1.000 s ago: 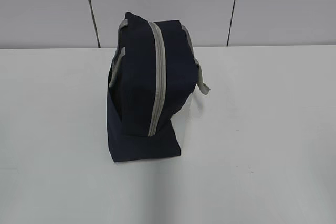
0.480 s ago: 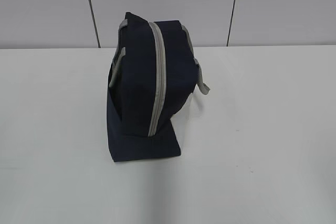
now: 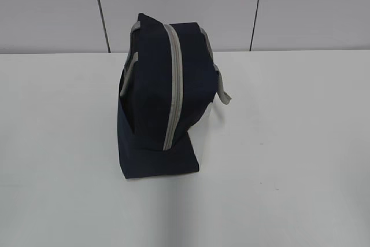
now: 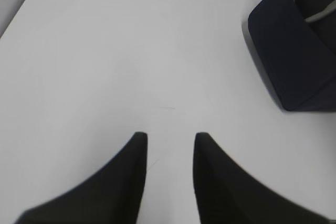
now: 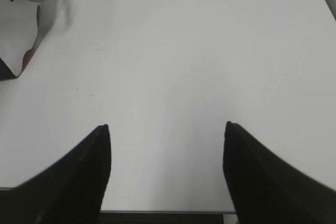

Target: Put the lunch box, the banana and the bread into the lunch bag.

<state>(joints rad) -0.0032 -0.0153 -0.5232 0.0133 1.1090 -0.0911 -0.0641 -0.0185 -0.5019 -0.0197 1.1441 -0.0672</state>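
The bag point(image 3: 159, 99) stands with zipper point(image 3: 173, 85) closed, ahead-right of the left gripper point(image 4: 169, 137), ahead-left of the right gripper point(image 5: 167, 128). Left jaws narrow, right wide, both empty. Food and box are out of view

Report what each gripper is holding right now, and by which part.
Nothing is held. The left gripper and the right gripper both hover over bare white table, jaws apart, clear of the navy-blue fabric lunch bag.

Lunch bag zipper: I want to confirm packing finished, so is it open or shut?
Shut. On the lunch bag, the grey zipper runs as one unbroken strip with no gap.
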